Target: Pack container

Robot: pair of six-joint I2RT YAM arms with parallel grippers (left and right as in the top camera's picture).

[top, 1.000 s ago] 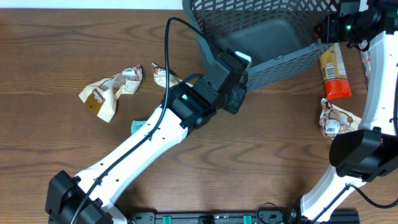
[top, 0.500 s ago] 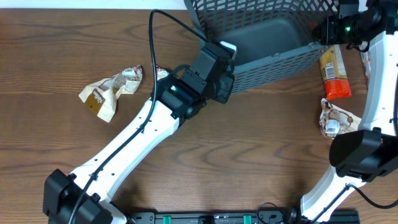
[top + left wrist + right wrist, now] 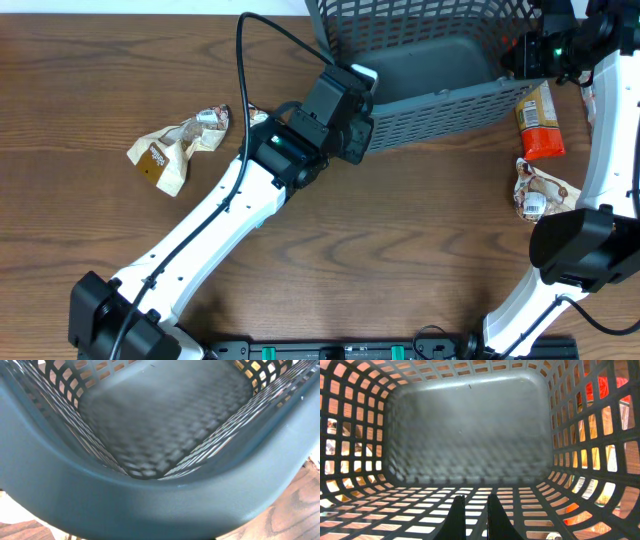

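The container (image 3: 440, 108), a large grey-blue lattice basket, lies at the far edge of the table, upright, with its open top facing up. My left gripper (image 3: 360, 88) is at its near-left corner. In the left wrist view the thick rim (image 3: 160, 505) fills the bottom and hides my fingers. My right gripper (image 3: 522, 55) is at the basket's right end. In the right wrist view its fingers (image 3: 476, 515) stand close together, pinching a bar of the lattice wall (image 3: 470, 497). The basket's solid bottom (image 3: 470, 435) is bare.
A crumpled brown snack packet (image 3: 175, 145) lies at the left, and a smaller one (image 3: 262, 120) is partly under my left arm. An orange and brown packet (image 3: 537, 122) and a crumpled packet (image 3: 535, 190) lie at the right, beside the basket and my right arm.
My left gripper has moved farther back and to the left with the basket's corner. The basket has swung with it, so its near wall runs more level across the overhead view.
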